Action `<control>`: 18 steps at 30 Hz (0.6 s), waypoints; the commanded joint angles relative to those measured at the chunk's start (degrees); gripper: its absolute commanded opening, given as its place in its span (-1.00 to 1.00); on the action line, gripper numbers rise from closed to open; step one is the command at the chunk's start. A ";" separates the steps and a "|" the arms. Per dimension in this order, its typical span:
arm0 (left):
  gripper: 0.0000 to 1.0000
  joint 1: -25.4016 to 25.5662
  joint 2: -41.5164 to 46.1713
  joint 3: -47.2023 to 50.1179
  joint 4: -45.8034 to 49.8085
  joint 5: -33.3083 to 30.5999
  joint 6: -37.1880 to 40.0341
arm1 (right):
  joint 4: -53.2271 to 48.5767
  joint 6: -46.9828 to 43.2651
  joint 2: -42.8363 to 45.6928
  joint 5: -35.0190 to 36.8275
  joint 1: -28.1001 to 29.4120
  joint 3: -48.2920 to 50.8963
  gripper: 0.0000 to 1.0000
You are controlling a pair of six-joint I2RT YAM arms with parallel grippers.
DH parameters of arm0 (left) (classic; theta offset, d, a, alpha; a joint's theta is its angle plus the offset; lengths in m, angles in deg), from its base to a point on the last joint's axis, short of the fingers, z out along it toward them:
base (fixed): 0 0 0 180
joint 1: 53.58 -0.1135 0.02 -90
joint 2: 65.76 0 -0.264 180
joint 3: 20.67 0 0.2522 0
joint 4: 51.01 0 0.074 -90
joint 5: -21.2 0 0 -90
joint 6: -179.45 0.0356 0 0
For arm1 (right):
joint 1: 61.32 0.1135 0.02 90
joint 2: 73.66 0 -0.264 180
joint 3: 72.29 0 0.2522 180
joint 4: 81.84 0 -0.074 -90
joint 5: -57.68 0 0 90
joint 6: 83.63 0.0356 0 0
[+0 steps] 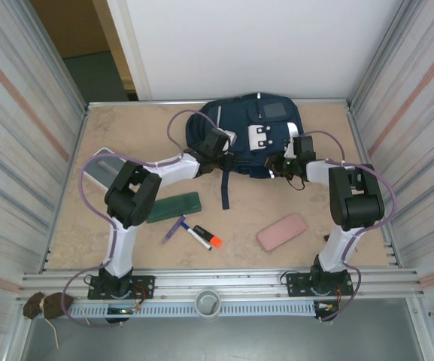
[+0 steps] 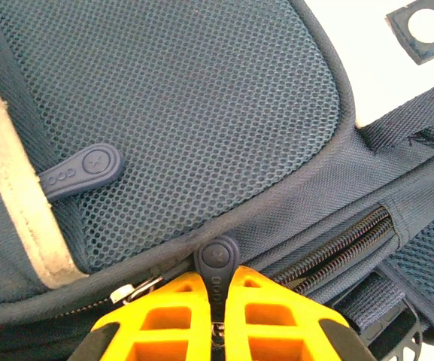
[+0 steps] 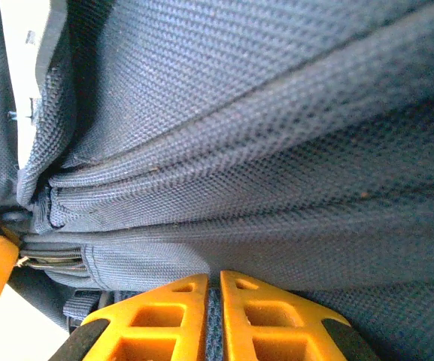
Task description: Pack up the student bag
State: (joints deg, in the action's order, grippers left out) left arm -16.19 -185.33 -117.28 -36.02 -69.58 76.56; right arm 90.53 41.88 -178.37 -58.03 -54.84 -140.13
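While left fingers and right fingers clamp the student bag, markers lie close together.

Surface — pale, speckled tan board, walled left, right and far.
Lying on it:
- student bag, navy, far middle, one dark strap trailing toward the near edge
- flat dark-green case, left of centre
- purple pen, just beside the case on its near side
- marker, orange cap, near the pen
- pink oblong case, right of centre — well apart from the marker
- grey flat item, left edge, partly hidden
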 commanded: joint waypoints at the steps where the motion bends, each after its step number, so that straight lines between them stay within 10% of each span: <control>1: -1.00 -2.12 3.37 1.94 -1.47 -0.35 -3.16 | -6.13 -0.52 -2.55 3.58 -1.78 2.39 -0.75; 18: -1.00 -1.82 8.39 7.56 -4.31 -1.81 -2.71 | -6.23 -1.71 3.55 -4.55 -3.20 1.42 -0.59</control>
State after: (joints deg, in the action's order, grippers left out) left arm -18.22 -180.92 -110.72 -40.98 -69.01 73.57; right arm 88.43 40.59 -177.69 -61.66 -57.35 -140.13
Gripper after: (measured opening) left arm 0.083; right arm 0.193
